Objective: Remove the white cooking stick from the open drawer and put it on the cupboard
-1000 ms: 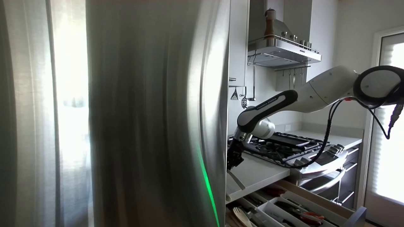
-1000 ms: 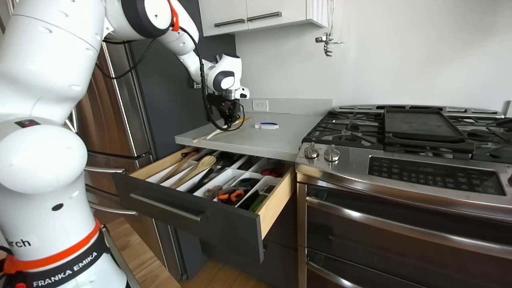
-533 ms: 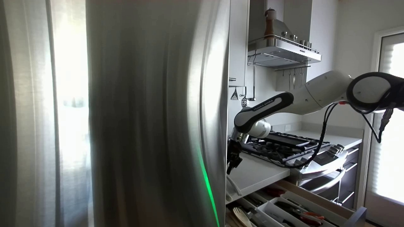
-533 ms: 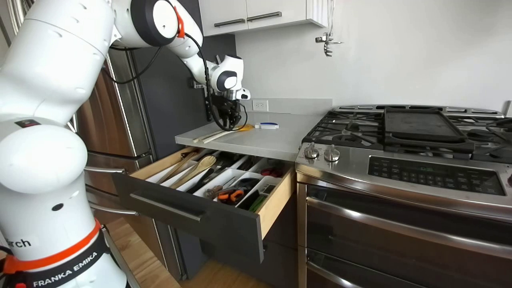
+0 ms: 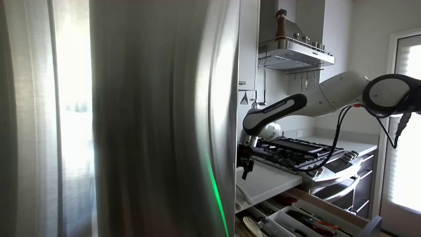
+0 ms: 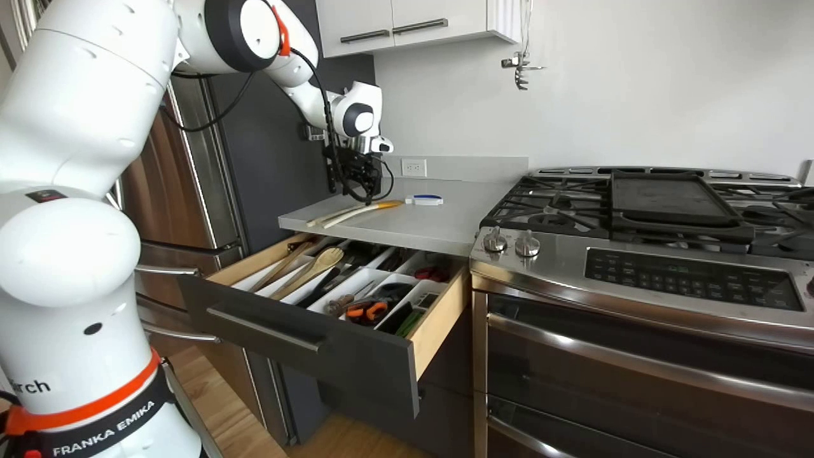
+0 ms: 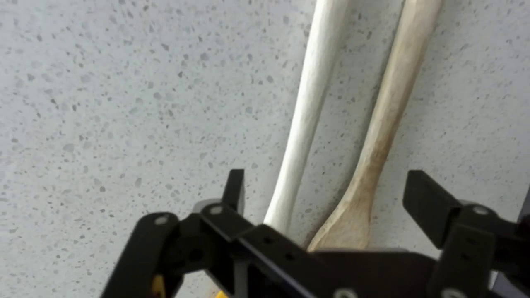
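Note:
The white cooking stick lies flat on the speckled grey top of the cupboard; an exterior view shows the stick's orange-yellow end. In the wrist view my gripper stands open above it, one finger on each side, touching neither it nor the wooden spatula beside it. The gripper's own body hides the stick's lower part there. Below the counter edge, the open drawer holds utensils in white compartments.
A white and blue item sits on the counter near the wall. To one side is the gas stove; the fridge's dark side panel rises close to the arm. Wooden spoons and orange-handled scissors lie in the drawer.
A second ago the gripper was shut on the stick, holding it tilted over the counter. The stick has come down flat, the fingers have spread apart, and the gripper has risen slightly.

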You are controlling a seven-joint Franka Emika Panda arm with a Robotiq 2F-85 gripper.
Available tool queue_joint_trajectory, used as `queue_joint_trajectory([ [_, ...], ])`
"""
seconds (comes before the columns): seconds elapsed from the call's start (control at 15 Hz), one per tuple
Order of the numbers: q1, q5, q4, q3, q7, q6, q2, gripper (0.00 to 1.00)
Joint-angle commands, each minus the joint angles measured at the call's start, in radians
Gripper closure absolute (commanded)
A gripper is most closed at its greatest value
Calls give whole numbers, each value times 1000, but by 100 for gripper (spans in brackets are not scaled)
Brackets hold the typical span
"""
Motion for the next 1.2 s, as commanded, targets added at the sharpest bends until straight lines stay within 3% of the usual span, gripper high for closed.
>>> queue_joint_trajectory([
  [0.0, 50, -124, -114, -21, 56, -141, -149, 0],
  [0.27, 66, -254, -299, -8, 48, -244, -347, 0],
  [0.4, 50, -276, -393, 3, 35, -217, -438, 0],
  [0.73, 10, -248, -641, 10, -43, -92, -674, 0],
  [1.0, 5, -183, -846, -14, -252, 87, -856, 0],
  [1.07, -1, -229, -699, 8, -147, 0, -731, 0],
  [1.13, -1, -215, -746, 2, -188, 34, -771, 0],
])
